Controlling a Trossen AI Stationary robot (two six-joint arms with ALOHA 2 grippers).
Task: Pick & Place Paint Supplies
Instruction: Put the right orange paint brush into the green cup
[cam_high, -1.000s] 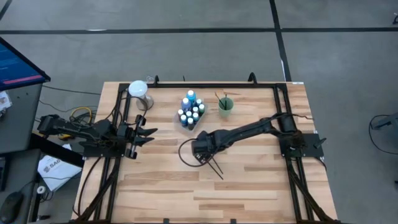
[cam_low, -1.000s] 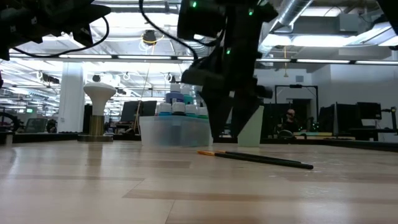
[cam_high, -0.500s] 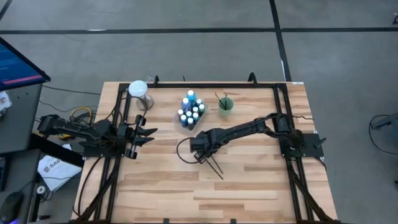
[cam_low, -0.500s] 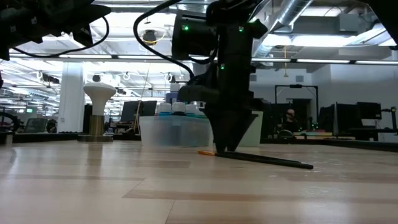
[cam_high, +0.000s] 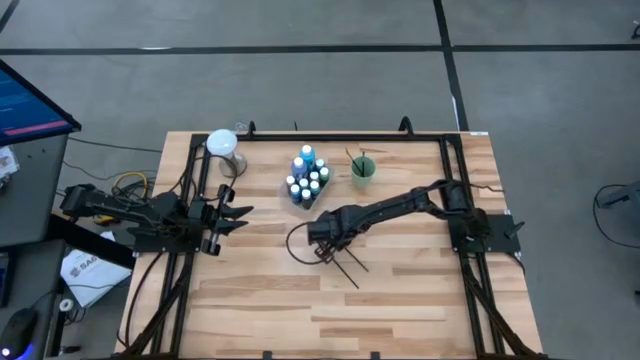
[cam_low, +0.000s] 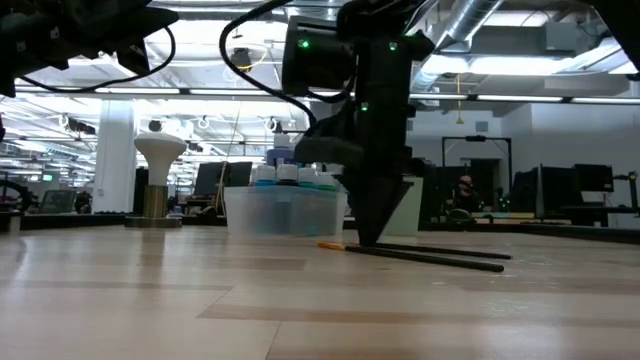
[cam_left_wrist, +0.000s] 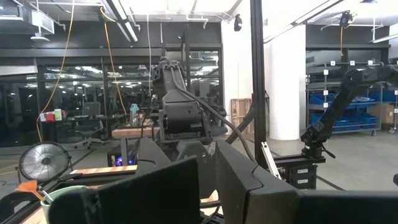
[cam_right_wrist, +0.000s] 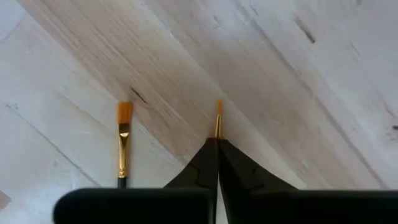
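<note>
The right end effector (cam_high: 322, 243) is down at the middle of the worktop (cam_high: 400, 300), its fingers (cam_right_wrist: 211, 163) pinched together on a thin brush (cam_right_wrist: 218, 118) whose orange tip protrudes beyond them. A second orange-tipped brush (cam_right_wrist: 124, 144) lies flat just beside it. The paint bottles (cam_high: 308, 178) stand clustered in the clear tray (cam_low: 285, 210) near the far edge, beside the green cup (cam_high: 362, 170). The left end effector (cam_high: 232, 218) waits at the left side of the worktop, fingers closed and empty.
</note>
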